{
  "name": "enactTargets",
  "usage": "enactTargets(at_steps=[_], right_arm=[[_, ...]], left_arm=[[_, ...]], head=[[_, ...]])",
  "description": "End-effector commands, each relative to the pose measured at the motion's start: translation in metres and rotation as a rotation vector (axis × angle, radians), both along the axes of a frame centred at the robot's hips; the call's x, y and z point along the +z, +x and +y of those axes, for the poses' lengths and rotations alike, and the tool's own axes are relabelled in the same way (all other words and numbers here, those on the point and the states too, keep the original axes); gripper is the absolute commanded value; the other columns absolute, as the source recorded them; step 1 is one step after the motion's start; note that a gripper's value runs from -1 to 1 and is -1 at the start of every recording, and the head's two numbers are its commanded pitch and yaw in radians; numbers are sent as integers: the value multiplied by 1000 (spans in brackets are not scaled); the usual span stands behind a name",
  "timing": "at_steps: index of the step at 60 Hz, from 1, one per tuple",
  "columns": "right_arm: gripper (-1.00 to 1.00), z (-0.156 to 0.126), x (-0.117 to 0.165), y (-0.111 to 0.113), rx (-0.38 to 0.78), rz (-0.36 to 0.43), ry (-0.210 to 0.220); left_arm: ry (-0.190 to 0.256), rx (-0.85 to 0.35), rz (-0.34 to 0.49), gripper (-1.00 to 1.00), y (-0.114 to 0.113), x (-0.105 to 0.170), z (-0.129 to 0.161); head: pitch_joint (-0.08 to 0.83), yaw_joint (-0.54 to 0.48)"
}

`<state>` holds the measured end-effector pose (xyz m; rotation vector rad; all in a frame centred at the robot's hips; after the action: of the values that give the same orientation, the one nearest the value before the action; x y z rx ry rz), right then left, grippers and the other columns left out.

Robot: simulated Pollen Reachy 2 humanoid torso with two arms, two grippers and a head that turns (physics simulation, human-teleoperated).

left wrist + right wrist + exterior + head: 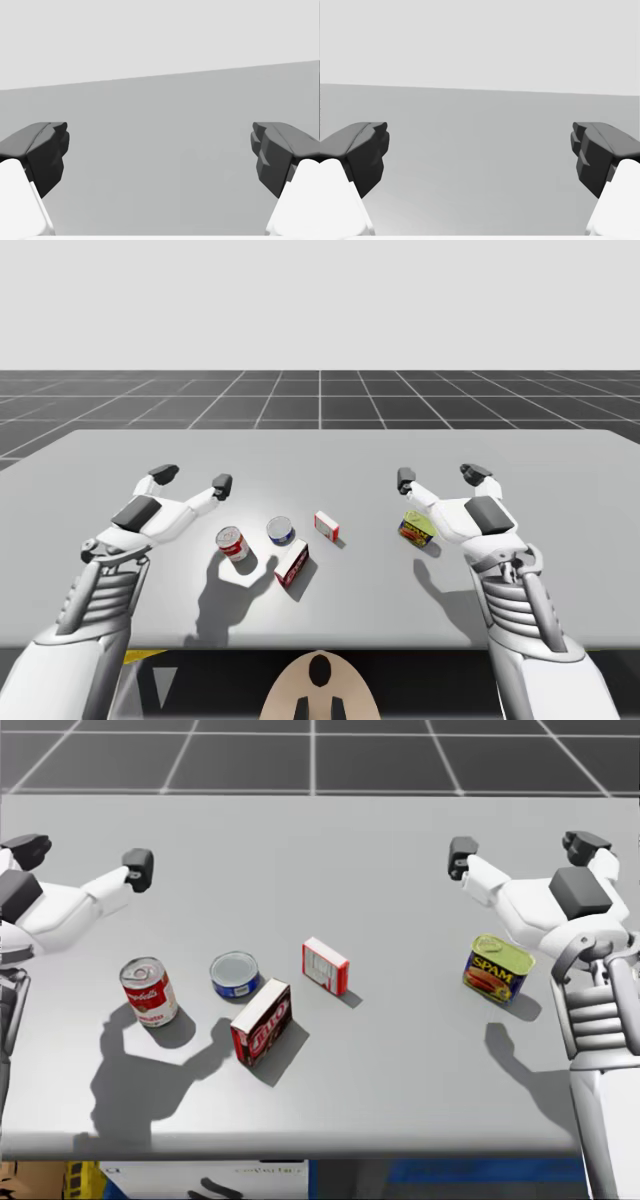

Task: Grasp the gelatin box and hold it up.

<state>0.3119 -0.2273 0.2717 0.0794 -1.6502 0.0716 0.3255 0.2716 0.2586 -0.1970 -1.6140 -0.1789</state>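
Note:
Two boxes lie near the middle of the grey table (320, 455). One is a small red box with a white face (326, 526) (325, 965). The other is a larger dark red box (291, 563) (261, 1020), just in front of it and to its left. My left gripper (192, 480) (82, 858) (160, 155) hovers open to the far left of both boxes, with bare table ahead of it. My right gripper (440, 476) (523, 850) (480, 155) hovers open well to their right, nothing between its fingers.
A red-and-white can (232, 542) (148, 990) stands upright left of the boxes. A short blue can (281, 531) (236, 974) sits between it and the small box. A squat blue-and-yellow tin (417, 529) (497, 969) lies just left of my right hand.

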Motion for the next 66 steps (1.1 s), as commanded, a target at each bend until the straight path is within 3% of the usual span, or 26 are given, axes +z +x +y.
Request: enactTargets(at_steps=[1, 5, 7, 10, 13, 24, 30, 37, 41, 45, 52, 66], right_arm=[[-1000, 1, 1, -1, 11, -4, -4], [-1000, 3, 2, -3, 28, -19, -16], [-1000, 4, 5, -7, 75, 1, 22], [-1000, 9, 6, -11, 111, -13, -9], [-1000, 13, 7, -13, 149, 30, 7], [-1000, 35, 15, -21, 308, 46, -4], [-1000, 53, 16, -28, 472, 119, -15], [-1000, 68, 5, -25, 555, 186, -49], [-1000, 79, -8, -20, 634, 270, -24], [-1000, 84, -19, -15, 674, 295, -21], [-1000, 91, -41, -3, 676, 325, -93], [-1000, 101, -69, 14, 685, 381, -125]], left_arm=[[-2, 0, -8, -1000, -1, 2, 0], [-3, 1, -9, -1000, -1, 2, 0], [-2, 1, -11, -1000, -2, 3, 0], [0, 3, -14, -1000, -2, 3, -1], [0, 1, -13, -1000, -3, 3, -1], [2, 3, -5, -1000, -1, 1, -2], [-1, 4, 0, -1000, -1, 0, -2], [0, 4, 3, -1000, 0, -1, -3], [-2, 2, 4, -1000, 1, -1, -3], [-5, 0, 8, -1000, 1, -1, -3], [-6, -1, 12, -1000, 2, -2, -3], [-8, 0, 10, -1000, 2, -2, -3]], head=[[678, -28], [679, -34], [679, -35], [677, -32], [675, -29], [669, -36], [667, -39], [665, -33], [664, -29], [665, -27], [668, -22], [672, -14]])
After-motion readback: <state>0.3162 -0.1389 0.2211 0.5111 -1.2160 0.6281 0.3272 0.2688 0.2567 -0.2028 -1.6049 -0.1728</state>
